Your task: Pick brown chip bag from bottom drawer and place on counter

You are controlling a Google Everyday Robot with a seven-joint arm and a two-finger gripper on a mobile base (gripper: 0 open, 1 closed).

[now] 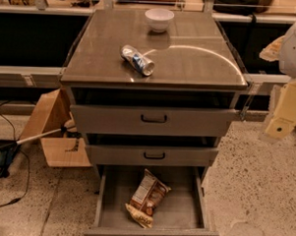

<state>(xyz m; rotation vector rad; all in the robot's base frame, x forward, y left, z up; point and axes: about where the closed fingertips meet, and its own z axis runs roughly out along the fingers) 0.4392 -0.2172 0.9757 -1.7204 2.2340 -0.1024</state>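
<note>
The gripper [284, 116] hangs at the right edge of the view, beside the cabinet at about the height of the top drawer [154, 119] and well apart from the bag; it is fully open. It holds nothing that I can see. The brown chip bag [147, 197] lies flat and slanted on the floor of the bottom drawer [183, 210], which is pulled well out, toward its middle and front.

The top drawer and the middle drawer [153, 155] both stand slightly open above it, so a reach coming down steeply or too far back would likely knock their fronts. The bag looks crinkly and limp, and a shallow pinch could slip off. On the counter [200, 58] a crushed silver-blue can [137, 59] and a white bowl [159, 19] sit near the middle and back; a careless set-down could roll the can.

The bag's white label panel carries print too small to read, and no brand shows on the can
</note>
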